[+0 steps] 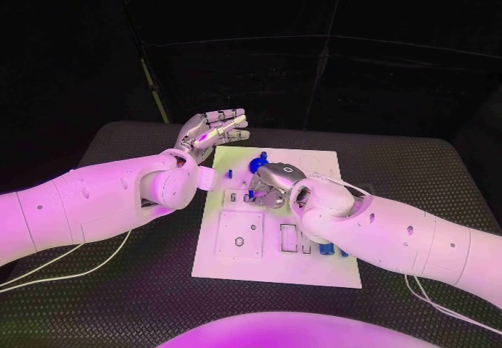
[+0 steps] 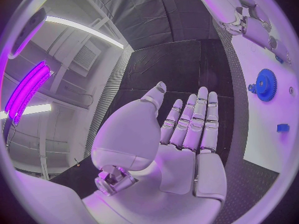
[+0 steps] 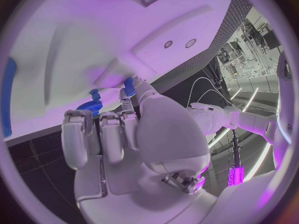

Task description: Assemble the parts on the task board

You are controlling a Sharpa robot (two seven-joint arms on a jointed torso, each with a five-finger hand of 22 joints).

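The white task board lies mid-table. My right hand hovers low over its far half with fingers curled down. In the right wrist view the fingertips pinch a small blue part against the board, beside a blue gear. That gear stands just beyond the hand. My left hand is raised off the board's far left corner, palm flat, fingers straight and apart, holding nothing; the left wrist view shows the same hand, with the gear and a small blue piece on the board.
A small blue piece sits near the board's left edge, and several blue parts lie by its near right edge under my right forearm. Square and slotted recesses mark the board's near half. White cables trail on the table.
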